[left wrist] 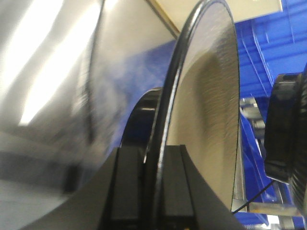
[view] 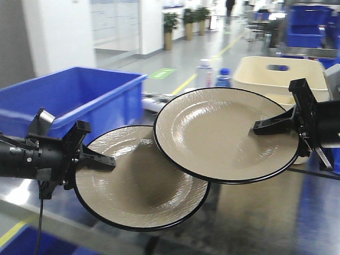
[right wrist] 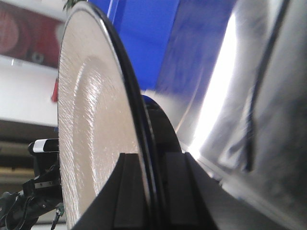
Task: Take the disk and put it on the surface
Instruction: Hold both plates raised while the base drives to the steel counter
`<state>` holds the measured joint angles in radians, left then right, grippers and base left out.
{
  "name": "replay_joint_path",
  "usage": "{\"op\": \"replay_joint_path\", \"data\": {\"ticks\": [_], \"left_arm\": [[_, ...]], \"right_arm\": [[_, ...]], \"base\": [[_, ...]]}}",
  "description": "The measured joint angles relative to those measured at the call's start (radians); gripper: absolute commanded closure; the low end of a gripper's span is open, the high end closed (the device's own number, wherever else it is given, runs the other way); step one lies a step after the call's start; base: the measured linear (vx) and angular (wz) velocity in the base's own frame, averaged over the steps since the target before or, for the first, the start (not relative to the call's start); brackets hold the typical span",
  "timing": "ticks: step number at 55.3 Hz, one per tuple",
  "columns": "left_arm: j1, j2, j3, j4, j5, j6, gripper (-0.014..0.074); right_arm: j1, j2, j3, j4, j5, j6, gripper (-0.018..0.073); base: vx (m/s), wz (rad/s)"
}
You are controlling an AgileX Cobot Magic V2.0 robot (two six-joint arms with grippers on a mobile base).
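Observation:
Two beige disks with black rims hang in the air. My left gripper is shut on the left rim of the lower disk; edge-on, this disk sits clamped between the left gripper fingers. My right gripper is shut on the right rim of the higher disk, which overlaps the lower one. That disk is pinched in the right gripper. The glossy surface lies below both disks, and shows blurred as the surface and the surface.
A blue bin stands behind the left arm. A cream tub sits at the back right, with two bottles beside it. More blue crates stand farther back.

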<state>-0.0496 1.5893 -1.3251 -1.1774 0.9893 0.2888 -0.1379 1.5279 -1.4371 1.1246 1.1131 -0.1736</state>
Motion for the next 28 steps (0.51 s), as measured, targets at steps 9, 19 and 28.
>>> {"op": "replay_joint_path", "data": {"ticks": [9, 19, 28], "left_arm": [[0.0, 0.0, 0.0, 0.0, 0.0, 0.0, 0.0598], [0.0, 0.0, 0.0, 0.0, 0.0, 0.0, 0.0598], [-0.003, 0.0, 0.0, -0.001, 0.002, 0.0, 0.0598]], "right_arm": [[0.0, 0.0, 0.0, -0.001, -0.001, 0.0, 0.0567], [0.0, 0.0, 0.0, -0.002, -0.001, 0.0, 0.0567], [0.0, 0.0, 0.0, -0.003, -0.001, 0.0, 0.0567]], "base": [[0.26, -0.64], [0.21, -0.57], [0.16, -0.41]]}}
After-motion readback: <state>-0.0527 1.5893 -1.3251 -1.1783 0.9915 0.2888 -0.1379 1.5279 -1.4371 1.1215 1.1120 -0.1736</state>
